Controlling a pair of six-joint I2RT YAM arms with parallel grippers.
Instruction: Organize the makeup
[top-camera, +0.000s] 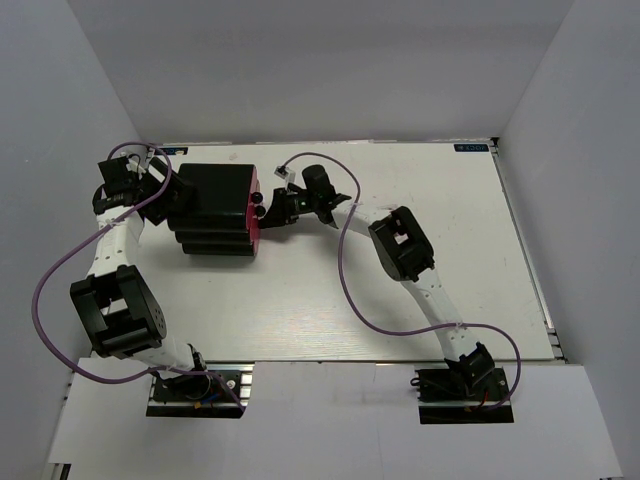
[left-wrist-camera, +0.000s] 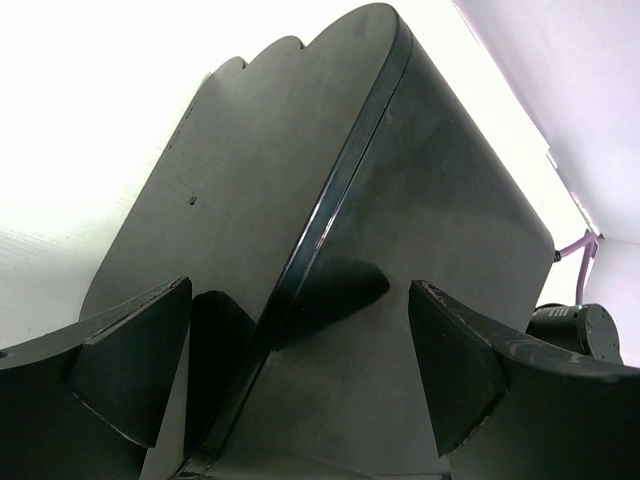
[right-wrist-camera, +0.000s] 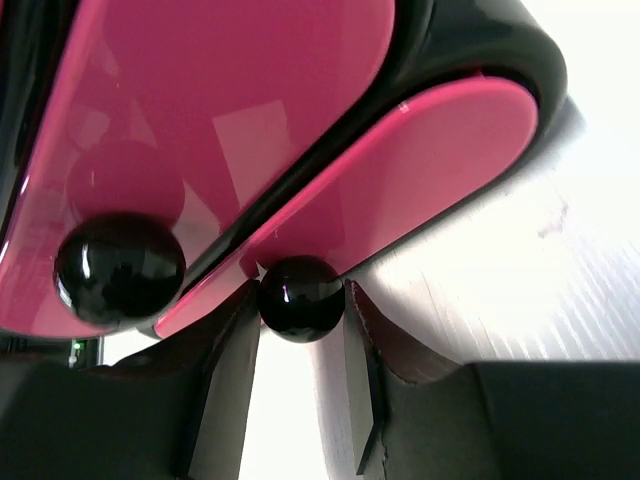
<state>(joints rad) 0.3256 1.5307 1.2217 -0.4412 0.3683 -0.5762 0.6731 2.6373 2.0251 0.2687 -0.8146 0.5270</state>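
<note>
None of the makeup shows in any view. The black box (top-camera: 213, 208) lies on the table with its pink drawer fronts (top-camera: 254, 215) facing right. My right gripper (right-wrist-camera: 300, 300) has its fingers closed on either side of a round black knob (right-wrist-camera: 300, 290) on the narrower pink drawer (right-wrist-camera: 440, 160). A second knob (right-wrist-camera: 120, 268) sits on the larger pink drawer (right-wrist-camera: 220, 100) to the left. My left gripper (top-camera: 172, 198) is at the box's left side, jaws wide open against the black back wall (left-wrist-camera: 400, 200) and holding nothing.
The white table (top-camera: 440, 250) stretches out to the right of the box and in front of it. White walls close in on three sides. Purple cables (top-camera: 345, 280) trail over the table from both arms.
</note>
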